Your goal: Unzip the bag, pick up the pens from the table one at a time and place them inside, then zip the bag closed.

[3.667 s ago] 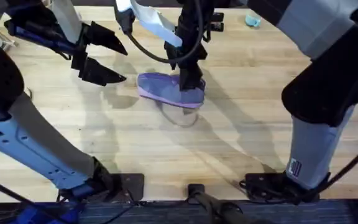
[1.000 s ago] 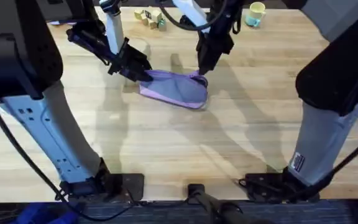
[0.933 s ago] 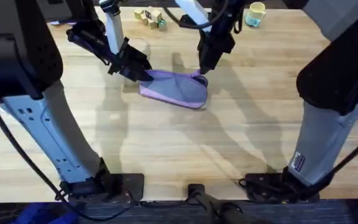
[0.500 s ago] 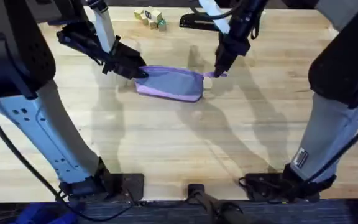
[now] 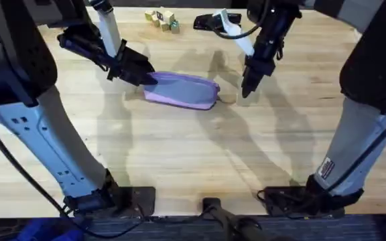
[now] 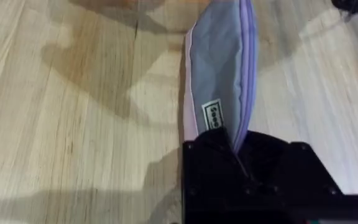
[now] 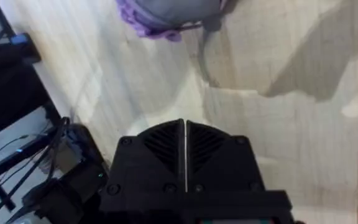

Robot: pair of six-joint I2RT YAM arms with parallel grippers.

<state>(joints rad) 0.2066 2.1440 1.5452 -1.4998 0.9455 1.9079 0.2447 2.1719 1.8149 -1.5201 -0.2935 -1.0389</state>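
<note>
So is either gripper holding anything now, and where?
The left gripper is shut on the lavender fabric pencil pouch, pinching its end at the zipper. The right gripper is shut, holding nothing.

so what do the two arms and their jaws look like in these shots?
Both arms mix black links with pale grey-white housings. Left arm: a light bluish-grey lower link rising from a black base. Right arm: a grey lower link with a small dark label near its base, and black cable looped along it. Left gripper and right gripper are black; in the right wrist view the jaws are blocky and ribbed.
</note>
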